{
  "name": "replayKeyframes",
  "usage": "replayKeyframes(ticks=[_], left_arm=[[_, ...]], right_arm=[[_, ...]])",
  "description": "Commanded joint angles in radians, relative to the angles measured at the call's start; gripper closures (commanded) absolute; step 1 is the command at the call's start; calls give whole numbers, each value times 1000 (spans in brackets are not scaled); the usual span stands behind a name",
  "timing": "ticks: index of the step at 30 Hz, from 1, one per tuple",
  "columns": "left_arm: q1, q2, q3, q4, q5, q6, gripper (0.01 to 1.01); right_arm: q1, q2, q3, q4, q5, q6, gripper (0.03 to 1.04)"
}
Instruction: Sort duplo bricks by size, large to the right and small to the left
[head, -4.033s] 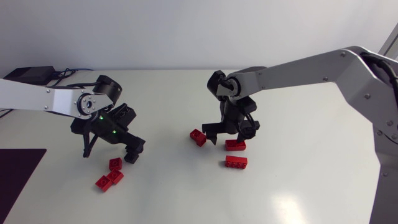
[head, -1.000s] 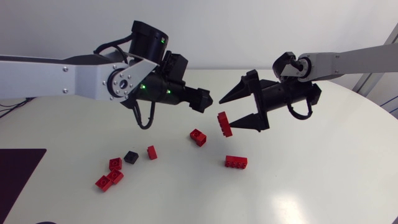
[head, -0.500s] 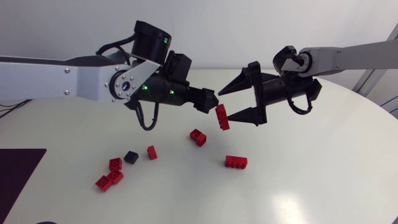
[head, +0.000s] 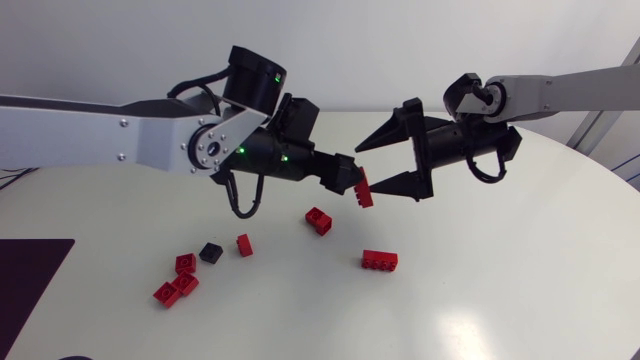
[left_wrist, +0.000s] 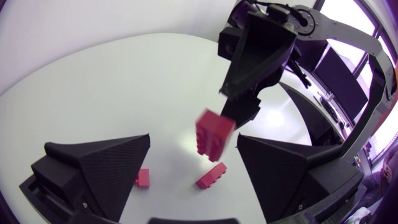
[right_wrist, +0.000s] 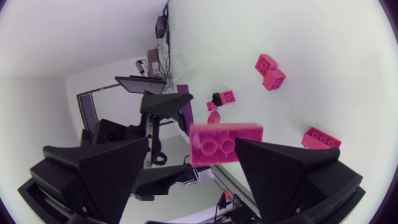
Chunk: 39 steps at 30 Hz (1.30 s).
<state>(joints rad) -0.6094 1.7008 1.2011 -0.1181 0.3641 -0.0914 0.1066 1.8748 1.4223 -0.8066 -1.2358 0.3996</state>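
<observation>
A red two-by-four brick (head: 362, 188) hangs in the air above the table's middle, between my two grippers. It clings to the tip of the lower finger (head: 395, 186) of my right gripper (head: 363, 170), which is open; in the right wrist view the brick (right_wrist: 225, 143) touches only one finger. My left gripper (head: 350, 180) points at it from the left, open. In the left wrist view the brick (left_wrist: 214, 134) sits between and just ahead of the left gripper (left_wrist: 194, 143) fingers, touching neither.
On the table lie a red brick (head: 319, 219), a long red brick (head: 380, 260), a small red brick (head: 244, 244), a small black brick (head: 210, 252) and a cluster of red bricks (head: 178, 280). A black mat (head: 30, 275) lies at the front left.
Both grippers were low over the bricks four seconds ago and are now raised. Over the last second my left gripper moved right until its fingers flank the brick; the right gripper barely shifted.
</observation>
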Motion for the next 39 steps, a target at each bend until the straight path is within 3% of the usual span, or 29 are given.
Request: replayKeyframes(ticks=[1,5,11,18,21,26,31,34,39], left_arm=[[-10,42,-25,-8,10,-11,56],[-9,68,-20,-8,9,-7,56],[0,49,-18,-6,9,-13,56],[34,14,-15,-9,9,-13,56],[82,10,22,-57,3,-2,56],[186,71,80,-183,-70,4,56],[241,77,64,-221,-119,39,56],[261,65,54,-230,-122,51,56],[272,37,45,-233,-120,56,56]], right_arm=[[-30,-39,20,-16,-24,-18,70],[-76,-52,4,-49,-33,-53,70],[-90,-26,9,-213,-31,-220,70],[-108,-29,44,-232,-24,-225,70],[-64,3,96,-240,159,-219,70],[-25,138,231,-194,693,-200,70],[2,256,282,-124,1064,-199,70],[25,294,331,-94,1170,-199,70],[18,386,474,-121,1179,-206,70]])
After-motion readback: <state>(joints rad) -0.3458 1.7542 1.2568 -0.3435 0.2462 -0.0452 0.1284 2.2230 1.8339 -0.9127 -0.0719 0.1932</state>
